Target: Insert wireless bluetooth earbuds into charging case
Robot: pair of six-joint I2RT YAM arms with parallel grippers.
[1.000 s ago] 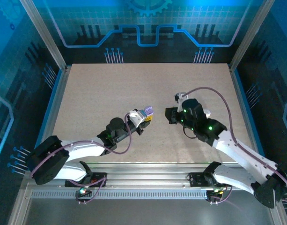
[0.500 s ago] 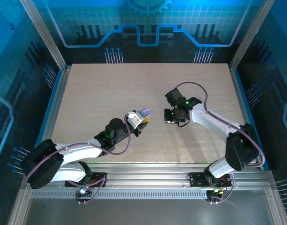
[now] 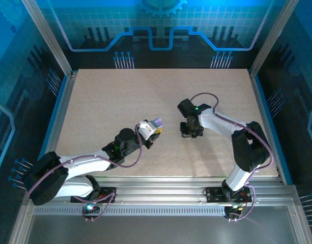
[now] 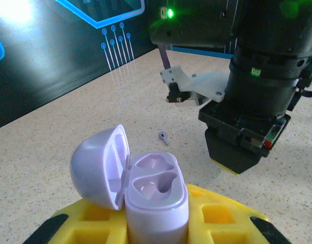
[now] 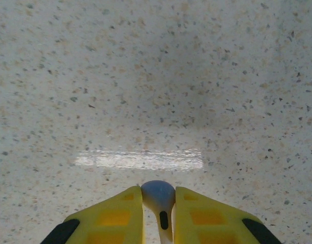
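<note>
From above, your left hand point(image 3: 154, 127) grips the open case point(image 3: 157, 122) over the tabletop point(image 3: 110, 96), and your right hand point(image 3: 191, 133) is near it, pointing down.

The left wrist view shows both sockets empty. A loose earbud point(image 4: 164, 136) lies between the case and the right hand.

In the right wrist view, the fingers are part open over an earbud point(image 5: 158, 195).

You're at the first pick, I judge. Grip the earbud, then carry it over a socket and match its orientation before you release.

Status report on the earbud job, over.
Left pincer shut on open charging case. Right pincer part open over one earbud. Second earbud loose on table. Case sockets empty.
</note>
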